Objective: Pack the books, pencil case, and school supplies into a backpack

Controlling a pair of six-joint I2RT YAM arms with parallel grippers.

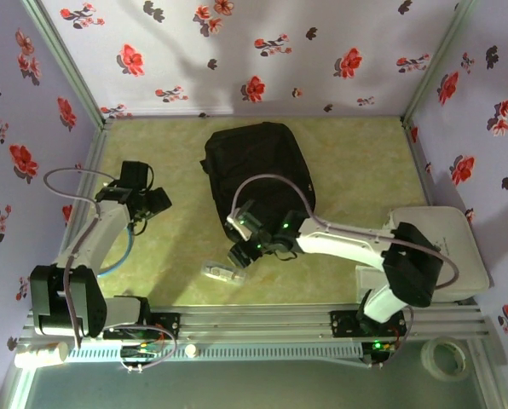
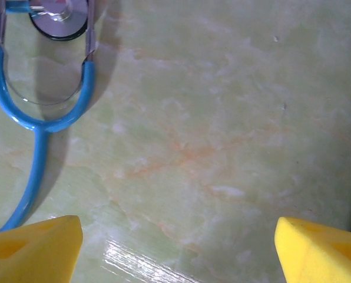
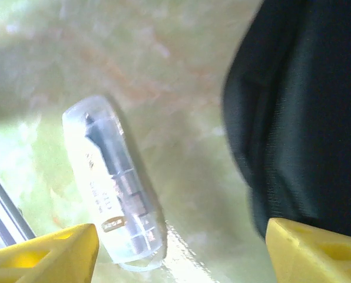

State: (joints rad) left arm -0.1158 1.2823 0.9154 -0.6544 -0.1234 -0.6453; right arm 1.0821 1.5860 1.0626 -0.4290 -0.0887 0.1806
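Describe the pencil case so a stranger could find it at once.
Find the big black backpack mid-table. The pencil case lies on the table just off the backpack's near edge. It alone is small, oblong and see-through, with dark contents.

Lilac walls (image 1: 237, 51) with red flowers enclose a pale green marbled tabletop (image 1: 356, 162).

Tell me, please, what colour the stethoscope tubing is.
Blue stethoscope tubing, clearest in the left wrist view.

Translucent pencil case (image 1: 225, 272) lies beside black backpack (image 1: 258, 170).
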